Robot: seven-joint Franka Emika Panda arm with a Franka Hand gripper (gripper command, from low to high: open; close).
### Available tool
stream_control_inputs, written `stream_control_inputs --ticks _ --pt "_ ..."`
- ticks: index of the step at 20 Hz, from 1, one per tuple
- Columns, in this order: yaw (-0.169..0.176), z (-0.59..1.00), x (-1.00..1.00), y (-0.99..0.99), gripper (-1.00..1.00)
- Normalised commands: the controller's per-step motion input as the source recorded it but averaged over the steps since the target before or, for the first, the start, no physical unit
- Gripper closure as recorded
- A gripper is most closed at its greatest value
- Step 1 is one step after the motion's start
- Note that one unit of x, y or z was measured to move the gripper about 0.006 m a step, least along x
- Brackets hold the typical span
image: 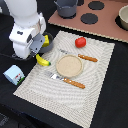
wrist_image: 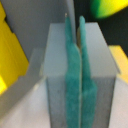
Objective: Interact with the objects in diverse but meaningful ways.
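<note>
My gripper (wrist_image: 74,20) is shut, its teal pads (wrist_image: 70,75) pressed together with the frying pan's thin rim between them. In the exterior view the white arm hides most of the gripper (image: 43,48), which hangs at the mat's far left corner. A yellow cheese wedge (image: 47,38) lies there on a dark frying pan (image: 48,46), mostly hidden by the arm. The yellow banana (image: 43,61) lies just in front of the gripper. The red tomato ball (image: 80,42) sits further toward the exterior view's right. The white-blue carton (image: 14,74) stands off the mat at the left.
A round tan plate (image: 68,65) sits mid-mat between an orange-handled fork (image: 86,57) and knife (image: 73,83). A toy stove top (image: 95,20) with black burners and a grey pot (image: 66,7) stands at the back. A bowl (image: 123,17) is at the far right.
</note>
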Motion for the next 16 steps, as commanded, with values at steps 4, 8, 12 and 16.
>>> stream_control_inputs --ticks 4,8,12,16 --pt "-0.114 1.0 0.54 0.3 1.0" --pt "-0.084 1.0 0.75 0.42 1.0" --pt "-0.03 0.92 0.94 0.53 1.0" --pt "0.0 0.78 1.0 0.57 1.0"
